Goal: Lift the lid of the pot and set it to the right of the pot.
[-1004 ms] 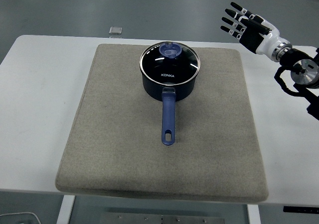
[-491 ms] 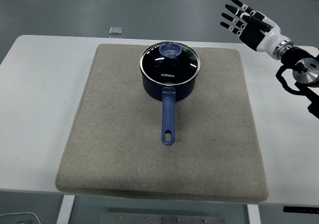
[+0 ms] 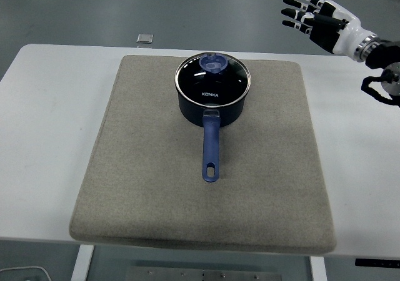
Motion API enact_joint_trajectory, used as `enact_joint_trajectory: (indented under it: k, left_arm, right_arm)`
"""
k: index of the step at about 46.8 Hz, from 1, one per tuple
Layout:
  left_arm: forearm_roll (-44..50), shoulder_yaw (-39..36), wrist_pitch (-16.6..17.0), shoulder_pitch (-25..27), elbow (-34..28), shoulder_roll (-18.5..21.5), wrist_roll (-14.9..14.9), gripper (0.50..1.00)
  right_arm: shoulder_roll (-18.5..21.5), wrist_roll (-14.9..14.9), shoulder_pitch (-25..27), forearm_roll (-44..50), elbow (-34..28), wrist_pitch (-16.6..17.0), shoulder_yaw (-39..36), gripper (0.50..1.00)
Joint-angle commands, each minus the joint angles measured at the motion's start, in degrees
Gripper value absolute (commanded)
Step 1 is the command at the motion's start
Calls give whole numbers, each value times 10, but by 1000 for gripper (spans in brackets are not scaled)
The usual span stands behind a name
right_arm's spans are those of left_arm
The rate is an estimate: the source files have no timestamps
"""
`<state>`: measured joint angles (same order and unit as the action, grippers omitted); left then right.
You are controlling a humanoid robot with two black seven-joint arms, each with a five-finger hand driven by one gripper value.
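The right hand hangs at the far right, its fingers spread apart and holding nothing, well apart from the pot; the pot lid sits on the pot, far-centre on a grey mat; the mat covers the white desk; grey floor lies beyond.

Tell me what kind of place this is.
Probably a robot test lab, not a kitchen: a lone pot sits on a grey mat on a white table, bare grey floor lies beyond, and the robot's right hand hovers open at upper right.
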<state>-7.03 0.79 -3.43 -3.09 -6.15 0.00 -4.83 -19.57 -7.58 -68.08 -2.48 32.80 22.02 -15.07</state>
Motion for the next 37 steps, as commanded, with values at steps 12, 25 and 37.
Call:
enact_joint_trajectory:
  k: [12, 25, 37]
  left_arm:
    - [0, 0, 0, 0, 0, 0, 0, 1000]
    - [0, 0, 0, 0, 0, 0, 0, 1000]
    - [0, 0, 0, 0, 0, 0, 0, 1000]
  right_arm:
    - [-14, 1, -28, 209, 60, -39, 4, 901]
    - [-28, 0, -113, 268, 108, -46, 120, 901]
    - [-16, 0, -197, 278, 110, -48, 238, 901]
